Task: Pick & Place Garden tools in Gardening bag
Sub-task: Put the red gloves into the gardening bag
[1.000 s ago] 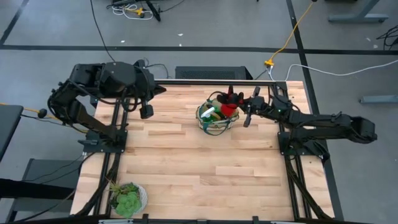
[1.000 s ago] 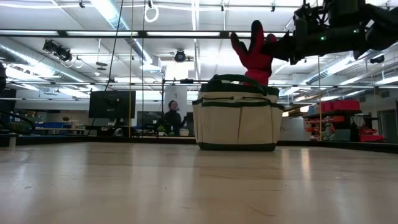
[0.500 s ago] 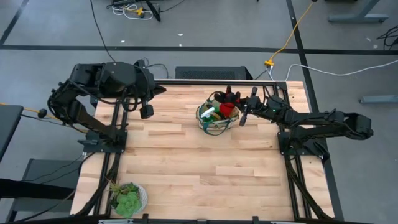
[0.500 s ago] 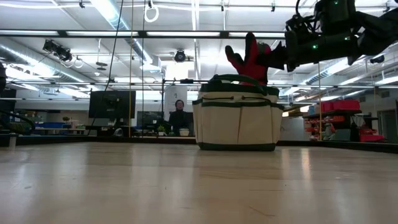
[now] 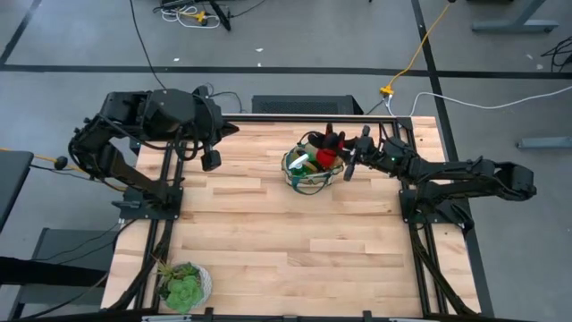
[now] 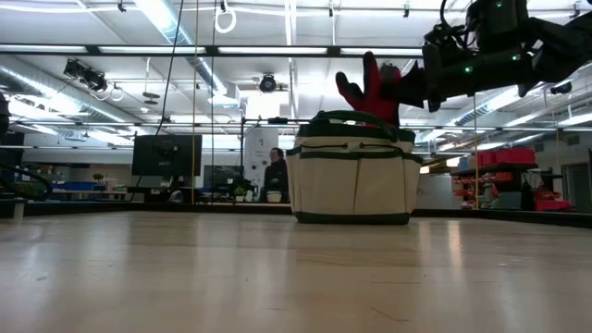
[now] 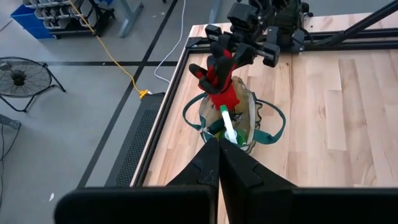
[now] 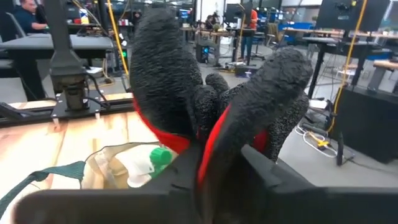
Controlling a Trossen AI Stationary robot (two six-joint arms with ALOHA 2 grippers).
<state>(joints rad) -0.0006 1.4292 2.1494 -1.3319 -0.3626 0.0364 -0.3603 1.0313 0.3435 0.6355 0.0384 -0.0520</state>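
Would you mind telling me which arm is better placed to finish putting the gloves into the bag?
The right. Its gripper is opening on the gloves directly above the gardening bag, so it need only finish releasing them. The left gripper waits shut, away from the bag.

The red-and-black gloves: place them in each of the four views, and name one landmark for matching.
High view: gloves at the bag's right rim, beside the right gripper.
Low view: gloves sticking up above the bag, upper centre-right.
Left wrist view: gloves above the bag's mouth, upper centre.
Right wrist view: gloves fill the centre, close up.
Shared landmark: the gardening bag.
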